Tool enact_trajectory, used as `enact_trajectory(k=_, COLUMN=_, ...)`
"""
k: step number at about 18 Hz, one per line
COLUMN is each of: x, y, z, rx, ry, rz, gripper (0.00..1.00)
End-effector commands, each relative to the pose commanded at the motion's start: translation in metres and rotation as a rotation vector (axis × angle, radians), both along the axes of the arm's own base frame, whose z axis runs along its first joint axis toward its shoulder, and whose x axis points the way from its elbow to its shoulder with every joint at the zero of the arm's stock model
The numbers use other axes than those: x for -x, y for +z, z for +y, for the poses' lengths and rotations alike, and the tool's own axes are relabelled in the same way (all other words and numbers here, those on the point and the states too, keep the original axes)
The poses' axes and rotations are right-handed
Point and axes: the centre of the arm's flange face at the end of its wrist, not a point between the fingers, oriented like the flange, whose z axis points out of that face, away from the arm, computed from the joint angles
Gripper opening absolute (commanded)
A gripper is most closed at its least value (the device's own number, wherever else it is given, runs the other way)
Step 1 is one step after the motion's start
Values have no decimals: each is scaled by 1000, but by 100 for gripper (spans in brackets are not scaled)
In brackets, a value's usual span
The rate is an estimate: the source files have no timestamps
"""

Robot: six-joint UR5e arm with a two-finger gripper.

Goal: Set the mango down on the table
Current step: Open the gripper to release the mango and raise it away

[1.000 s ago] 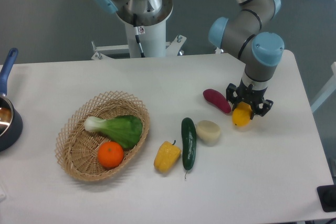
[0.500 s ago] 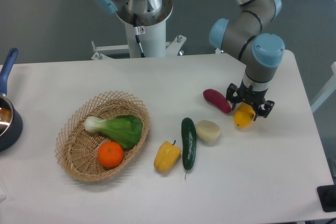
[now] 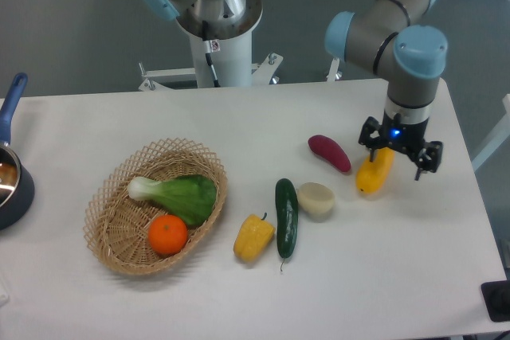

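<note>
The mango [image 3: 373, 173] lies on the white bench [image 3: 319, 292], at about 3 o'clock from the middle of the picture. The purple sweet potato [image 3: 329, 153] is just beside it at 9 o'clock, and the pale round food [image 3: 315, 199] sits near it at 8 o'clock. The end effector [image 3: 401, 147] is at the mango's top end, about 1 o'clock from the fruit. Its fingers look spread apart, and they do not seem to squeeze the mango.

I think the job is almost done. To finish well, the arm should go straight up and not bump the fruit, because a smooth oval mango can roll. It should also keep away from the sweet potato.

The top end of the mango is partly hidden by the end effector, so I cannot tell if a finger touches it there. The blue pan [image 3: 9, 171] at 9 o'clock is cut off by the edge. The arm's top is cut off too.
</note>
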Motion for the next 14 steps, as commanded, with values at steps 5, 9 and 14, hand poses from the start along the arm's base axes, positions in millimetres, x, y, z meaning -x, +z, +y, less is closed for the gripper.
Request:
enact_trajectory(k=5, x=18, y=26, z=-2, rx=13, ry=-42, rz=41, gripper=100)
enact_trajectory(k=9, x=31, y=32, z=-29, rx=65, ry=-166, rz=35, gripper=100)
enact_trajectory(k=14, x=35, y=22, z=-51, rx=100, ry=-276, rz=32, gripper=100)
